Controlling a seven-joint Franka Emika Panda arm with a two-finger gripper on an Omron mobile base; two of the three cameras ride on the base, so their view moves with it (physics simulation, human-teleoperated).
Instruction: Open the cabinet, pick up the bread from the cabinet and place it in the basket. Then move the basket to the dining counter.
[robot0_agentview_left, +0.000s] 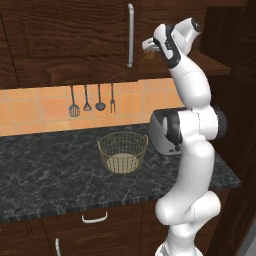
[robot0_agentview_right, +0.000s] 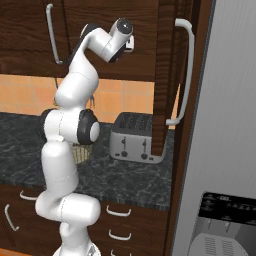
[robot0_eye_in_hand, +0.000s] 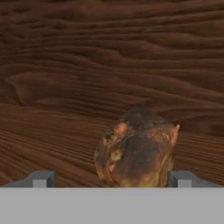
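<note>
Reaching into the cabinet (robot0_agentview_right: 167, 75), the gripper (robot0_eye_in_hand: 111, 178) is spread apart — the bread (robot0_eye_in_hand: 136, 151) should be centred before squeezing.

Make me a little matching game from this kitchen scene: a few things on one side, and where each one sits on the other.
Things:
1. bread
2. basket
3. toaster
4. utensils

Places:
A. hanging on the orange tiled wall
B. between the two finger tips, inside the cabinet
C. on the black counter, under the open door
D. on the black counter, below the utensils

Pairs: 1-B, 2-D, 3-C, 4-A
</note>
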